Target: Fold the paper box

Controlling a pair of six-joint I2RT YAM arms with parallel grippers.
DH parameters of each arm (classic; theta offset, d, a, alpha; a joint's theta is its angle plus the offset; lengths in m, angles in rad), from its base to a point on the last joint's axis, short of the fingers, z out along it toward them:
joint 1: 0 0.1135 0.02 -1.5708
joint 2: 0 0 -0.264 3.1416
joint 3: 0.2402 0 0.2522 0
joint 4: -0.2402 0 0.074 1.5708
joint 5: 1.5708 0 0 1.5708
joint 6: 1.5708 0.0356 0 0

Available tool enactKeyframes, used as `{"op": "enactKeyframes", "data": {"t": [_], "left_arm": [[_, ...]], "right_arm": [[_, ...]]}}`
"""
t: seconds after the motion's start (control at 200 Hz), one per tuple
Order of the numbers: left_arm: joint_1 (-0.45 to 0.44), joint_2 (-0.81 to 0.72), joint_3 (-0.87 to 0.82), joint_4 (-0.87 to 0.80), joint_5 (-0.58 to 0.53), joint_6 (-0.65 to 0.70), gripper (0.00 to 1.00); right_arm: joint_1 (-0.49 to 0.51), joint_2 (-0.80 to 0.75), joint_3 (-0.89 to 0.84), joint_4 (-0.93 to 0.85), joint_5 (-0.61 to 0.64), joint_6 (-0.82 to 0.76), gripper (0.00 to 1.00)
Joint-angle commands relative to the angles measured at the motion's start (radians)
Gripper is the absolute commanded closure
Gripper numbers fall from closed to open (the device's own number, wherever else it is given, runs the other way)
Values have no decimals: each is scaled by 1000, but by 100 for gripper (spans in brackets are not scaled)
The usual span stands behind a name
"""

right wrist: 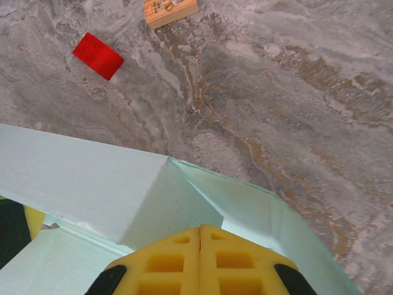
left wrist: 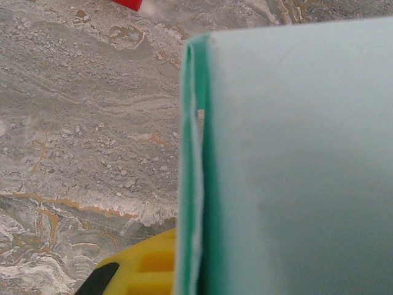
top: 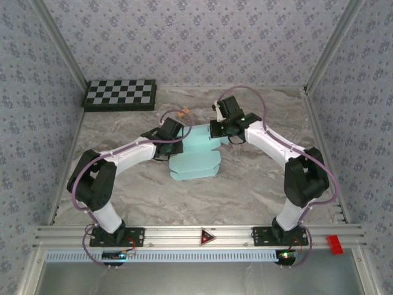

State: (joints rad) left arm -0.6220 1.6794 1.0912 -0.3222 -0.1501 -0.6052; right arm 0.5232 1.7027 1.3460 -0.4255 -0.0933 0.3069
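The pale aqua paper box (top: 195, 158) lies partly folded in the middle of the table, between both arms. My left gripper (top: 174, 132) is at its far left side and is shut on an upright wall of the paper box (left wrist: 295, 160). In the left wrist view that wall runs edge-on, with one yellow finger (left wrist: 144, 264) on its left and the other finger hidden behind it. My right gripper (right wrist: 201, 236) is at the box's far right corner, its yellow fingers pressed together with nothing between them. It sits just above a folded corner flap (right wrist: 166, 203).
A black-and-white checkerboard (top: 120, 94) lies at the back left. A small red block (right wrist: 98, 56) and a small wooden block (right wrist: 170, 10) rest on the marble beyond the box. Walls close in the table on three sides.
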Motion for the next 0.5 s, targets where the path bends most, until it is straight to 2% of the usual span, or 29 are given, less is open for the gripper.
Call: {"op": "enactKeyframes", "data": {"t": [0.0,0.495], "left_arm": [[-9,-11,44,0,12,-28,100],[-10,2,49,15,46,-90,100]], "right_arm": [[-6,-4,-27,64,-62,59,96],[-38,-12,-120,259,-222,192,98]]}}
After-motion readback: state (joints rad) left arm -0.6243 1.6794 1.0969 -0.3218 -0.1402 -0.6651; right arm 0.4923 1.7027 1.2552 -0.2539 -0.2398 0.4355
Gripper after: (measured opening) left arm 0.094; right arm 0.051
